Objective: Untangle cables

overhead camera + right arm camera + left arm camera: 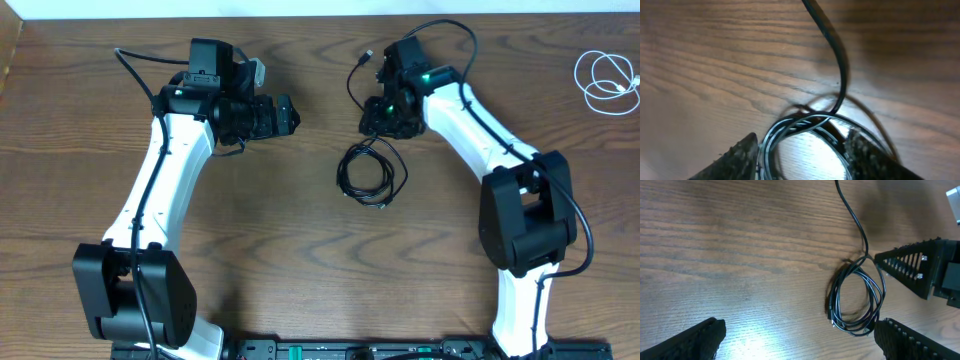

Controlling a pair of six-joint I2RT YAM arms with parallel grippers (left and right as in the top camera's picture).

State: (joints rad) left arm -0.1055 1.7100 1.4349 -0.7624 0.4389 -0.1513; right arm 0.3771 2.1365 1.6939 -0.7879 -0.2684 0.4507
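**Black Coil Between Spread Fingers, Tail Yet to Be Drawn Out**

At mid-counter: the black cable (372,172), wound into a small coil of several turns, flat on the wood, with one free tail running from the coil's far edge up to a small plug end (371,53). Well apart, by the far right corner of the counter (260,220): the white cable (600,88), in loose loops of its own, touching nothing black. So no crossing between the two cords, only each cord's own loops to undo.

Straddling the far arc of the black coil: the right tool (801,152), fingers apart, with strands and bare wood in the gap and no visible pinch on anything. To the left of the coil, near but not touching: the left tool (797,337), spread wide, holding nothing, aimed across at the coil.

Judged as the step in hand: work on the black coil, with nothing gripped at this instant. Calls next for one firm hold on the tail near its root or on one turn. Calls then for a second hold by the other tool on a different turn, and a drawing apart along the counter. Needs care to close on a single strand, not the whole bundle, to avoid merely sliding or tightening the coil.
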